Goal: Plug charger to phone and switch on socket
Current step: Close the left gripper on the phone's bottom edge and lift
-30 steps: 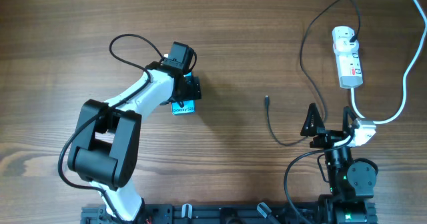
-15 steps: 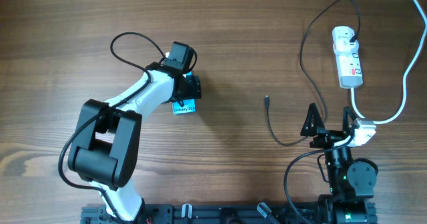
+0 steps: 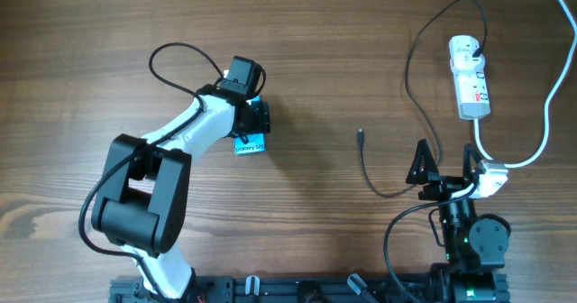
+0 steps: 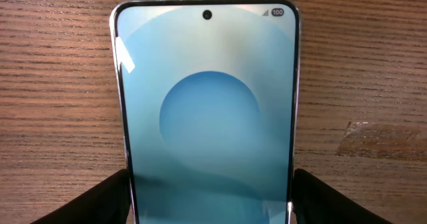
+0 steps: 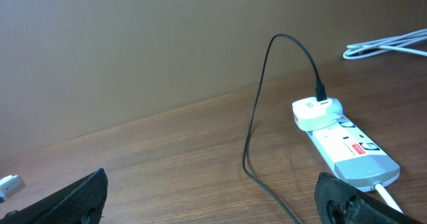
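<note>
The phone (image 3: pixel 250 146) lies left of centre, teal screen up, mostly hidden under my left gripper (image 3: pixel 253 121). In the left wrist view the phone (image 4: pixel 207 104) fills the frame and my left gripper (image 4: pixel 208 191) has a black finger against each long edge. The charger's black cable (image 3: pixel 408 78) loops from its plug in the socket (image 3: pixel 470 87) down to its connector tip (image 3: pixel 361 135), which lies loose on the table. My right gripper (image 3: pixel 444 169) is open and empty near the front edge. Its wrist view shows the gripper (image 5: pixel 210 204), the cable (image 5: pixel 257 117) and the socket (image 5: pixel 350 151).
The socket's thick white lead (image 3: pixel 534 148) curves along the right side past my right gripper. More white cable lies at the far right corner (image 5: pixel 387 45). The left arm's own black cable loops behind it (image 3: pixel 176 59).
</note>
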You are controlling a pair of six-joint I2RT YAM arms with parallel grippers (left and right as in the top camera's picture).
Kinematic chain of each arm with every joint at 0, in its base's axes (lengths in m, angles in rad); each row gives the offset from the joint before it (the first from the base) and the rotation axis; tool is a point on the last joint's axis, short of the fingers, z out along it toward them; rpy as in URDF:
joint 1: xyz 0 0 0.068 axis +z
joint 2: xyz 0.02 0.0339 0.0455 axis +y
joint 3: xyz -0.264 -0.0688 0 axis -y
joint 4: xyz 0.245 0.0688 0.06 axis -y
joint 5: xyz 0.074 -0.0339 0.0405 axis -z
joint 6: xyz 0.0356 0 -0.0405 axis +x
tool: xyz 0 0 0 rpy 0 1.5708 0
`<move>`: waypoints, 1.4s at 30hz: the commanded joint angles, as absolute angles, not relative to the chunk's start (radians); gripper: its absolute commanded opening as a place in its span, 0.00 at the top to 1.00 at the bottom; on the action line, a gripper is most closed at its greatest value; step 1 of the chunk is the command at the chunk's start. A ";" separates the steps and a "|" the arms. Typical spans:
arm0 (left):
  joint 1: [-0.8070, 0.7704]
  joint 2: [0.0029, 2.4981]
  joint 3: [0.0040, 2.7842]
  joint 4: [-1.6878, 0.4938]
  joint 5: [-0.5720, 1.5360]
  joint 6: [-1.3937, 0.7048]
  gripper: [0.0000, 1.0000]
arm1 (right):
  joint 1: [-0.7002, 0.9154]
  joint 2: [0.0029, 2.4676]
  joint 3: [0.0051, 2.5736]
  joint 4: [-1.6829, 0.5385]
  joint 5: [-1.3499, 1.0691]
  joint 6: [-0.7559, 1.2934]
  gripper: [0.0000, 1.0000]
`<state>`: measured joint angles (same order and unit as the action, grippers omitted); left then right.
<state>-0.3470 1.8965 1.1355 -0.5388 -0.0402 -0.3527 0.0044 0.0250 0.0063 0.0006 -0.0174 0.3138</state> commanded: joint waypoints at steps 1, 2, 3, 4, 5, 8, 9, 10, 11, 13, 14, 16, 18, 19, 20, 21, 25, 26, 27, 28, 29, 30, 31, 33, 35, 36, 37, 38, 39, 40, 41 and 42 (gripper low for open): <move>-0.350 1.911 1.116 -0.537 -0.028 -0.344 0.28 | 0.008 0.023 0.006 0.006 -0.007 0.317 0.00; -0.350 1.911 1.116 -0.542 -0.028 -0.344 0.23 | 0.008 0.023 0.006 0.006 -0.007 0.317 0.00; -0.352 1.911 1.116 -0.546 -0.028 -0.344 0.21 | 0.008 0.023 0.006 0.006 -0.007 0.316 0.00; -0.352 1.912 1.116 -0.550 -0.028 -0.344 0.21 | 0.008 0.023 0.005 0.006 -0.007 0.317 0.00; -0.352 1.912 1.116 -0.553 -0.028 -0.344 0.21 | 0.008 0.023 0.006 0.006 -0.007 0.317 0.00; -0.352 1.912 1.111 -0.558 -0.028 -0.344 0.22 | 0.008 0.023 0.006 0.006 -0.007 0.317 0.00; -0.352 1.912 1.110 -0.557 -0.028 -0.344 0.25 | 0.008 0.023 0.005 0.006 -0.007 0.317 0.00; -0.352 1.912 1.109 -0.557 -0.028 -0.344 0.26 | 0.008 0.023 0.006 0.006 -0.007 0.317 0.00; -0.352 1.912 1.109 -0.558 -0.028 -0.344 0.27 | 0.008 0.023 0.005 0.006 -0.007 0.317 0.01; -0.353 1.912 1.109 -0.557 -0.028 -0.344 0.27 | 0.008 0.023 0.006 0.006 -0.007 0.317 0.00; -0.358 1.912 1.109 -0.557 -0.028 -0.344 0.27 | 0.008 0.023 0.006 0.006 -0.007 0.317 0.00; -0.380 1.912 1.109 -0.557 -0.071 -0.344 0.28 | 0.008 0.023 0.006 0.006 -0.007 0.317 0.00; -0.420 1.912 1.109 -0.558 -0.174 -0.344 0.21 | 0.008 0.023 0.005 0.006 -0.007 0.317 0.00; -0.430 1.912 1.109 -0.559 -0.183 -0.344 0.19 | 0.008 0.023 0.006 0.006 -0.007 0.317 0.00; -0.440 1.912 1.109 -0.561 -0.185 -0.344 0.18 | 0.008 0.023 0.006 0.006 -0.007 0.317 0.00; -0.442 1.912 1.109 -0.562 -0.184 -0.345 0.18 | 0.008 0.023 0.005 0.006 -0.007 0.317 0.00; -0.441 1.912 1.109 -0.564 -0.184 -0.345 0.26 | 0.008 0.023 0.006 0.006 -0.007 0.317 0.00; -0.441 1.912 1.109 -0.563 -0.184 -0.345 0.26 | 0.008 0.023 0.006 0.006 -0.007 0.317 0.00; -0.441 1.912 1.109 -0.562 -0.184 -0.345 0.27 | 0.008 0.023 0.006 0.006 -0.007 0.317 0.01; -0.441 1.912 1.109 -0.564 -0.184 -0.347 0.26 | 0.008 0.023 0.006 0.006 -0.007 0.317 0.00; -0.441 1.912 1.109 -0.566 -0.184 -0.348 0.22 | 0.008 0.023 0.006 0.006 -0.007 0.317 0.00; -0.441 1.912 1.109 -0.569 -0.184 -0.348 0.23 | 0.008 0.023 0.005 0.006 -0.007 0.317 0.00; -0.442 1.912 1.109 -0.572 -0.184 -0.348 0.27 | 0.008 0.023 0.006 0.006 -0.007 0.317 0.00; -0.442 1.911 1.109 -0.571 -0.184 -0.348 0.31 | 0.008 0.023 0.006 0.006 -0.007 0.317 0.00; -0.441 1.911 1.111 -0.572 -0.184 -0.348 0.31 | 0.008 0.023 0.006 0.006 -0.007 0.317 0.00; -0.441 1.911 1.113 -0.572 -0.184 -0.348 0.31 | 0.008 0.023 0.006 0.006 -0.007 0.317 0.00; -0.441 1.908 1.116 -0.572 -0.184 -0.348 0.31 | 0.008 0.023 0.006 0.006 -0.007 0.317 0.00; -0.441 1.903 1.118 -0.571 -0.184 -0.348 0.31 | 0.008 0.023 0.006 0.006 -0.007 0.317 0.00; -0.441 1.895 1.121 -0.571 -0.184 -0.348 0.32 | 0.008 0.023 0.006 0.006 -0.007 0.317 0.00; -0.441 1.879 1.121 -0.571 -0.184 -0.348 0.33 | 0.008 0.023 0.006 0.006 -0.007 0.317 0.00; -0.440 1.868 1.121 -0.572 -0.184 -0.348 0.32 | 0.008 0.023 0.006 0.006 -0.007 0.317 0.00; -0.440 1.851 1.121 -0.572 -0.184 -0.348 0.32 | 0.008 0.023 0.006 0.006 -0.007 0.317 0.00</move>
<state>-0.4389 1.8923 1.1267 -0.5629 -0.1635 -0.3531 0.0044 0.0250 0.0063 0.0006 -0.0174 0.3138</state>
